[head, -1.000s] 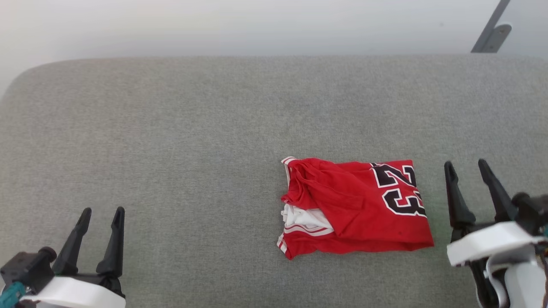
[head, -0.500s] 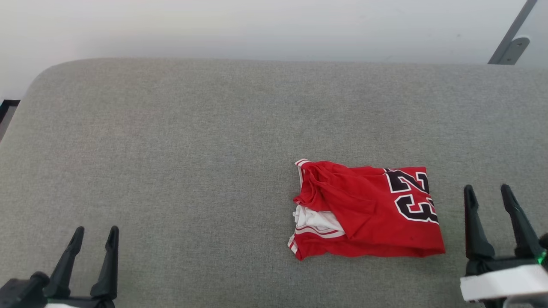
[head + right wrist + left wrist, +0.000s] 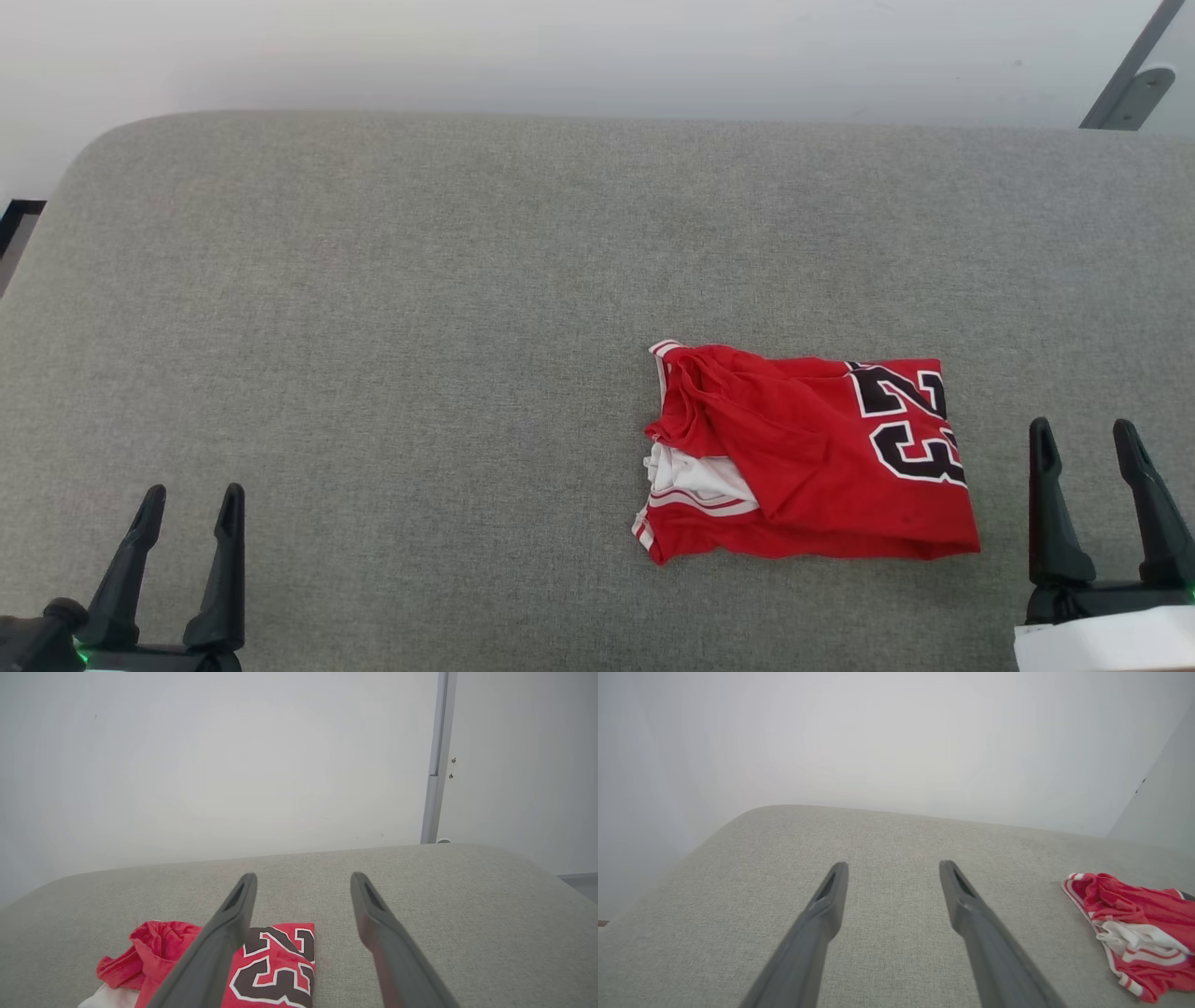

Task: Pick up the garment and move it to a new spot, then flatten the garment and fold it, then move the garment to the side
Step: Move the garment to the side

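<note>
The garment, a red jersey with black white-edged numbers and a white striped sleeve showing at its left side, lies folded into a rough rectangle on the grey cushion, right of centre. My right gripper stands open just to its right, fingers empty. My left gripper is open at the lower left, far from the cloth. In the left wrist view the garment lies at the right edge beyond the open left gripper. In the right wrist view the garment sits at lower left, partly behind the open right gripper.
The grey upholstered surface has a rounded far-left corner and ends at a pale wall. A grey metal bracket stands at the far right. A dark strip shows past the left edge.
The head camera has shifted, so the whole scene sits more to the right. Both grippers have drawn back toward the bottom edge, still open. The garment lies as before.
</note>
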